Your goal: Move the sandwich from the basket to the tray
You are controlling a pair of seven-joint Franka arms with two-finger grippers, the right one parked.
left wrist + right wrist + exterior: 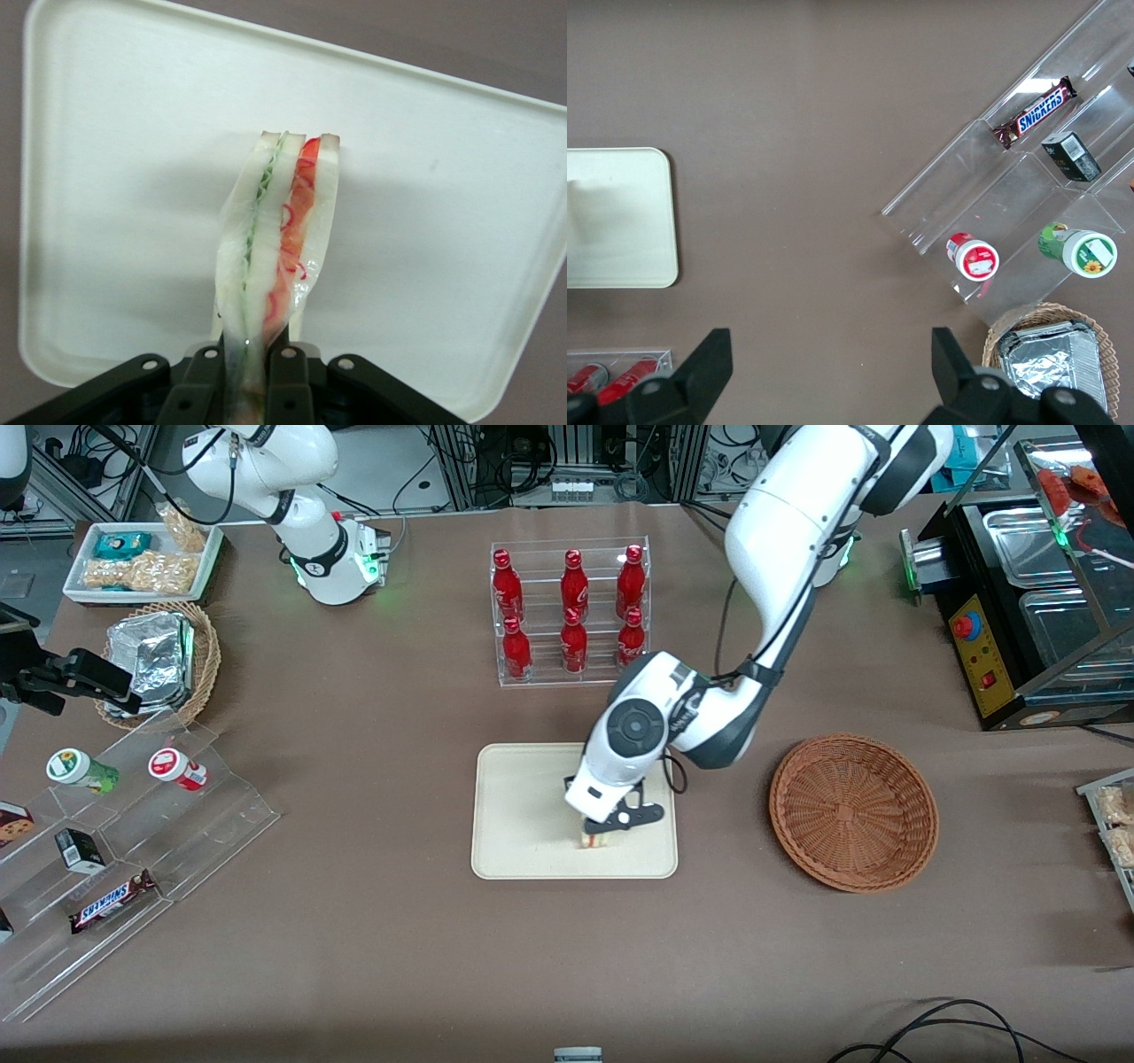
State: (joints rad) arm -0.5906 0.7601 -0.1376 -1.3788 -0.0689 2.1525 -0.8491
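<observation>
- The brown table [372, 921] carries the tray, the baskets and the clear racks.
- The cream rectangular tray [523, 815] lies near the table's middle, nearer the front camera than a clear rack of red bottles [571, 611].
- The reddish-brown wicker basket [853, 811] sits beside the tray, toward the working arm's end of the table, apart from it, with nothing showing inside.
- The left arm reaches down over the tray; its gripper [601, 834] hangs above the middle of the tray.
- The gripper's black fingers [202, 376] are clamped on the sandwich [279, 243], pinching one narrow end of the wedge.
- The sandwich is held on edge over the tray's surface, its white bread, green layer and red-orange layer showing through clear wrap; whether its lower end touches the tray cannot be told.
</observation>
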